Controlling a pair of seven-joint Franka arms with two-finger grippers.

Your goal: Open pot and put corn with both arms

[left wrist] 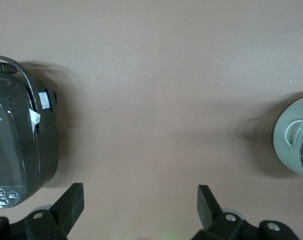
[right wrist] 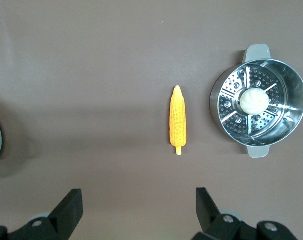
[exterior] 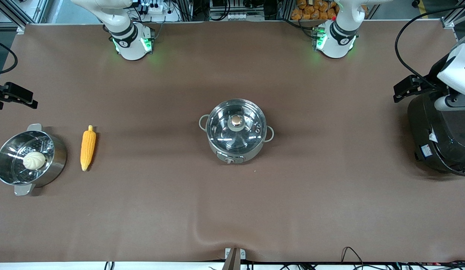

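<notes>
The grey pot (exterior: pixel 236 148) stands in the middle of the table, its glass lid (exterior: pixel 221 131) with the tan knob (exterior: pixel 236 120) on it. Its edge also shows in the left wrist view (left wrist: pixel 295 135). The corn (exterior: pixel 88 147) lies on the table toward the right arm's end, also in the right wrist view (right wrist: pixel 178 121). My right gripper (right wrist: pixel 139 202) is open and empty, up over bare table by the corn; it also shows in the front view (exterior: pixel 15 98). My left gripper (left wrist: pixel 140 202) is open and empty, up over bare table between pot and rice cooker.
A bare steel steamer pot (exterior: pixel 56 150) holding a white bun (exterior: pixel 34 160) stands beside the corn at the right arm's end. A large black rice cooker (exterior: pixel 438 135) stands at the left arm's end, also in the left wrist view (left wrist: pixel 19 145).
</notes>
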